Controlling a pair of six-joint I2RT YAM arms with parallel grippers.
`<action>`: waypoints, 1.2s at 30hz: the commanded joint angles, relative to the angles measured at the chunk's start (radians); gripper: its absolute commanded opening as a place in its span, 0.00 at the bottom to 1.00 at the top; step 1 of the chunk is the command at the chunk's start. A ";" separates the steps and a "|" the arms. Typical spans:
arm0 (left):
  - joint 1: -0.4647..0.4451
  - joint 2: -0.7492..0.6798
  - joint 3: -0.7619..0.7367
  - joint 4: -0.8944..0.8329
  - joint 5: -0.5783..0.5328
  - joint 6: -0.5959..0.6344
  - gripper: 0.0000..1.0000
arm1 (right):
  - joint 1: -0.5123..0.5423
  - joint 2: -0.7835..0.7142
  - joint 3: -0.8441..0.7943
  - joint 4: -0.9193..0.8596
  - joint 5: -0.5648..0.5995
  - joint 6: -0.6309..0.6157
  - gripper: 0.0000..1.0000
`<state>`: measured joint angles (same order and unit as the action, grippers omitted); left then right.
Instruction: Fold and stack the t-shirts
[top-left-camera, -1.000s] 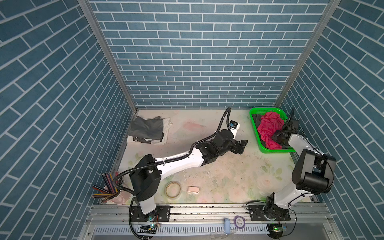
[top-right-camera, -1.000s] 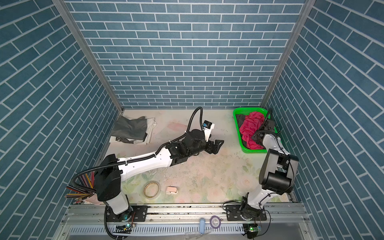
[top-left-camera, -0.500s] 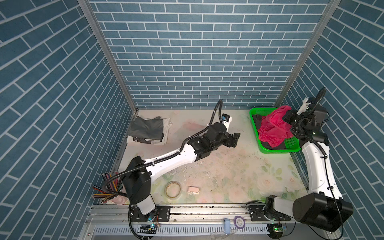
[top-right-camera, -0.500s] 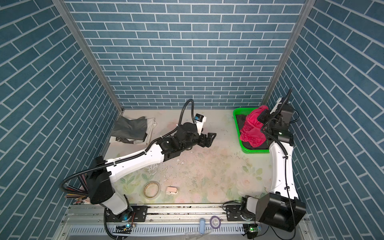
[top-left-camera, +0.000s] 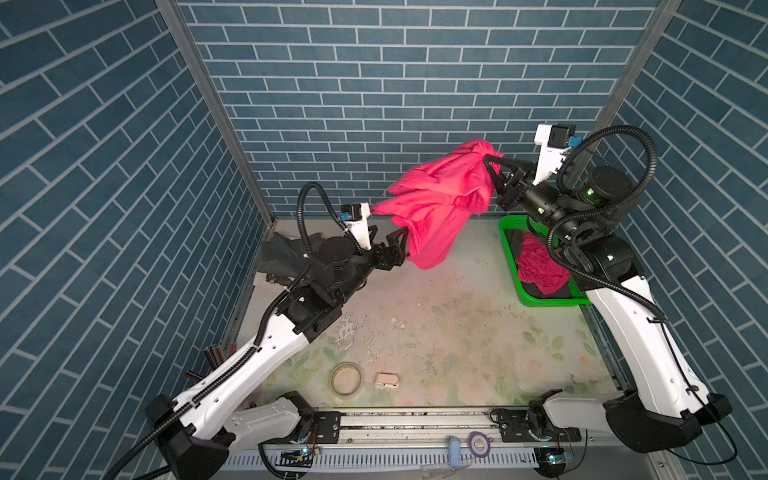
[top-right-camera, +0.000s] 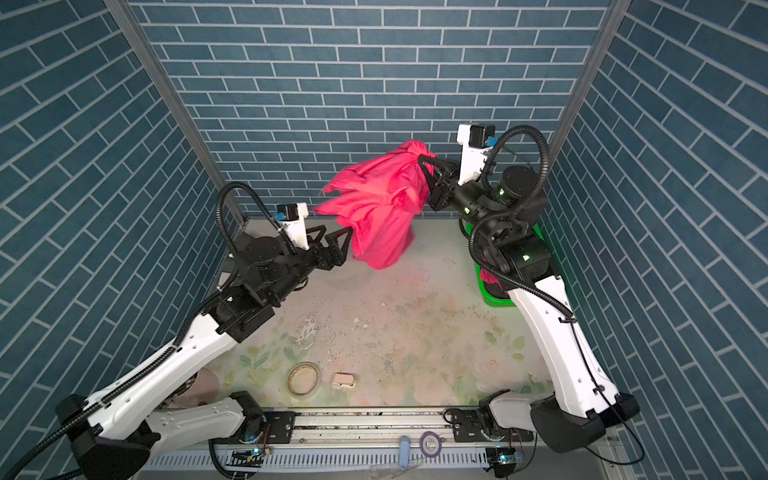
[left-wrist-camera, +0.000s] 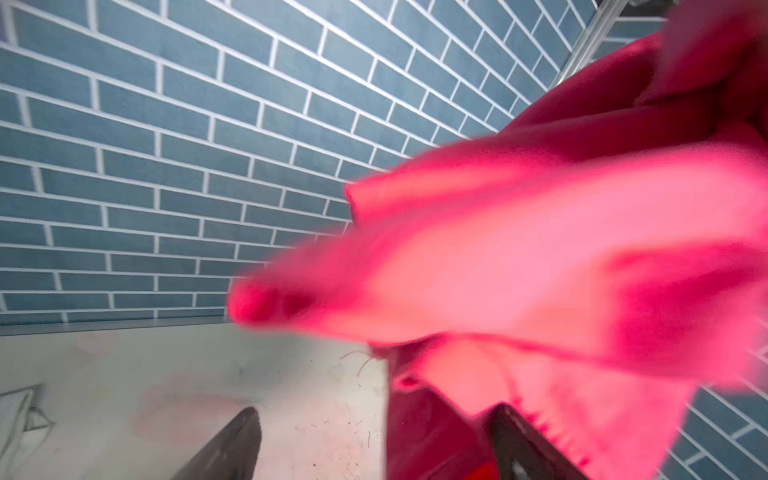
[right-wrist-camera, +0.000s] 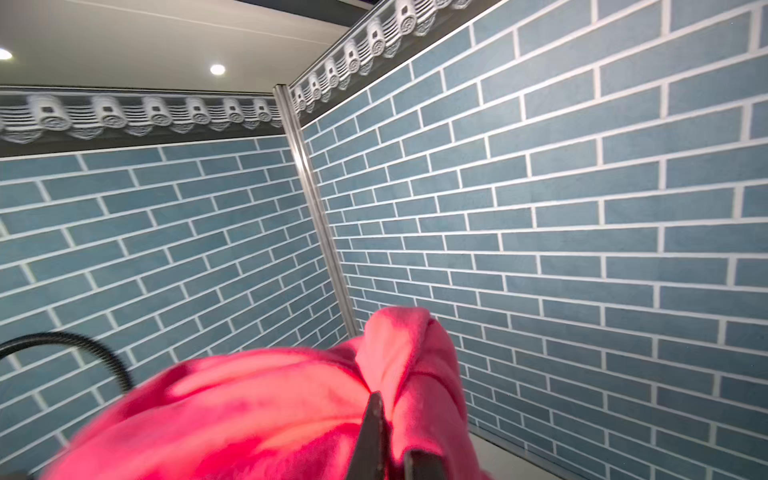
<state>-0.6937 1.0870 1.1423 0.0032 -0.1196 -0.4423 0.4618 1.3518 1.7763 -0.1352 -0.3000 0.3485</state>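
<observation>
One pink shirt (top-left-camera: 436, 203) (top-right-camera: 382, 208) is hanging in the air above the back of the counter (top-left-camera: 436, 332), bunched up. The right hand (top-left-camera: 486, 160) is gripping it at its top, with its fingers clamped tight on the cloth. The left hand (top-left-camera: 385, 233) is hovering wide open beside the shirt's lower folds, holding nothing. Whether it is touching the cloth cannot be told.

In a top view, a green basket (top-left-camera: 505, 241) is sitting at the counter's right edge with a second pink shirt (top-left-camera: 538, 266) inside, and dark shirts (top-left-camera: 282, 255) are lying by the left wall. In the matching top view the arms are hiding most of both.

The right wrist view is showing what the top views are not: the pinched fold poking up past the closed fingertips. The left wrist view is showing spread fingers (left-wrist-camera: 232, 444), with the blurred shirt hanging behind one of them.
</observation>
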 joint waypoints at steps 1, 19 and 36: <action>0.038 -0.059 -0.033 -0.019 -0.023 -0.033 0.88 | -0.053 0.162 -0.048 -0.023 0.056 0.082 0.14; 0.167 -0.018 -0.193 -0.051 0.110 -0.112 0.88 | -0.023 0.266 -0.483 -0.154 0.216 0.093 0.97; 0.350 -0.062 -0.431 -0.048 0.289 -0.232 0.88 | 0.319 0.646 -0.378 -0.183 0.529 0.115 0.83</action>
<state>-0.3687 1.0321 0.7452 -0.0593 0.1040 -0.6369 0.7700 1.9736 1.3426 -0.2886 0.1387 0.4702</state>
